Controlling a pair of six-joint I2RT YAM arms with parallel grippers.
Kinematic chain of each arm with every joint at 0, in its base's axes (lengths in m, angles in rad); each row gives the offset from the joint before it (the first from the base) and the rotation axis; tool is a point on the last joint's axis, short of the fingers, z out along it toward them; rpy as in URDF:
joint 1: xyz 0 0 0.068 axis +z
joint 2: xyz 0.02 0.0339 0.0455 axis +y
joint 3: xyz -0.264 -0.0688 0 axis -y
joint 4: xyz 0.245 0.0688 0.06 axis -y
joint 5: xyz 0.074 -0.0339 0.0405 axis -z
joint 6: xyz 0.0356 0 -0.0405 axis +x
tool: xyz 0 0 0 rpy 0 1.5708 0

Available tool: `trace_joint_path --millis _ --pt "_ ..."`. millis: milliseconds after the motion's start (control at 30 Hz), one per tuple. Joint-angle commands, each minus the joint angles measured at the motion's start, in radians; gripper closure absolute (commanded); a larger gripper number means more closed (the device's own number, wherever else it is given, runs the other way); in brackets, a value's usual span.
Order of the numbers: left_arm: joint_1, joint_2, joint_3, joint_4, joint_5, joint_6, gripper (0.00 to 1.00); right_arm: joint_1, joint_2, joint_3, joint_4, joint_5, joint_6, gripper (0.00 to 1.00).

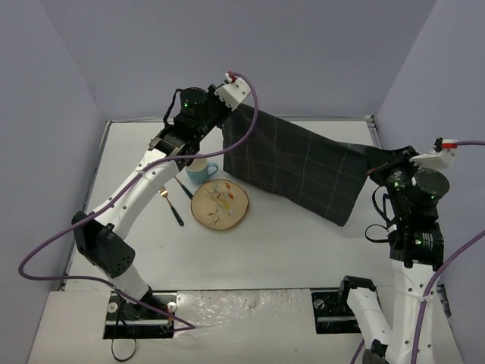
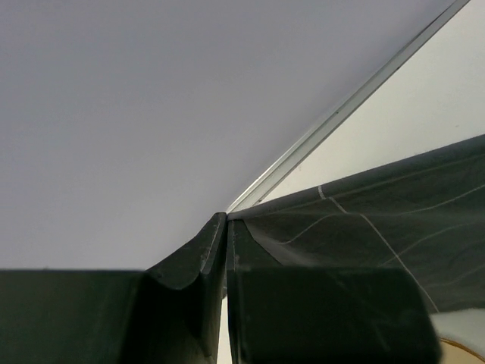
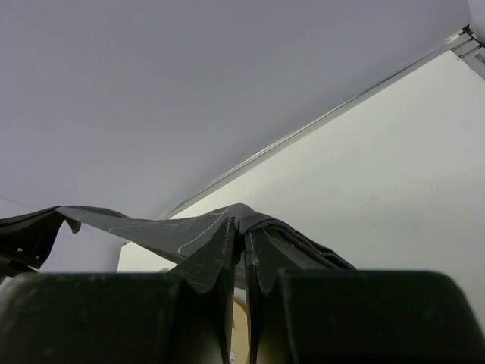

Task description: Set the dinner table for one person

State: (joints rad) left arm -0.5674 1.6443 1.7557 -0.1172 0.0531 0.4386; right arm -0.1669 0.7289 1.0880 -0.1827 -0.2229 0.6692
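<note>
The big white desk (image 1: pixel 265 258) fills most of the top view. A round plate (image 1: pixel 220 205) lies on it, toward 9 o'clock from the middle. Two eating tools (image 1: pixel 179 211) lie at the plate's 9 o'clock. A blue cup (image 1: pixel 201 173) stands at its 11 o'clock. Farther back, a dark checked cloth (image 1: pixel 295 163) hangs in the air. The left claw (image 1: pixel 227 123) pinches its 10 o'clock corner. The right claw (image 1: pixel 373 163) pinches its 3 o'clock corner.

The left arm (image 1: pixel 144 182) was extended far forward, the left gripper (image 1: pixel 225 123) clamped on one cloth (image 1: pixel 295 168) corner. The right arm (image 1: pixel 413 258) was held upright, the right gripper (image 1: pixel 373 171) clamped on another.
</note>
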Motion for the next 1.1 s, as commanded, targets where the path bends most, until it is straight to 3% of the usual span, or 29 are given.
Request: trace_joint_path --millis 0,233,400,633,967,1000,1067 --pt "0.009 -0.010 0.059 0.183 -0.044 0.089 1.00 0.013 0.015 0.031 0.024 -0.010 0.037 1.00" --pt "0.011 0.214 0.151 0.274 -0.019 0.101 1.00 0.015 0.069 -0.053 0.022 0.113 0.080 1.00" --pt "0.009 0.364 0.140 0.390 0.020 0.034 1.00 0.013 0.151 -0.146 0.021 0.277 0.117 1.00" --pt "0.007 0.610 0.277 0.445 0.006 -0.087 1.00 0.005 0.299 -0.201 0.081 0.419 0.134 1.00" --pt "0.006 0.732 0.354 0.520 -0.065 -0.243 0.93 -0.041 0.539 -0.209 0.226 0.494 0.178 1.00" --pt "0.007 0.737 0.355 0.547 -0.086 -0.265 0.90 -0.054 0.577 -0.202 0.236 0.496 0.177 1.00" --pt "0.008 0.744 0.360 0.582 -0.115 -0.298 0.72 -0.086 0.629 -0.189 0.253 0.491 0.176 1.00"
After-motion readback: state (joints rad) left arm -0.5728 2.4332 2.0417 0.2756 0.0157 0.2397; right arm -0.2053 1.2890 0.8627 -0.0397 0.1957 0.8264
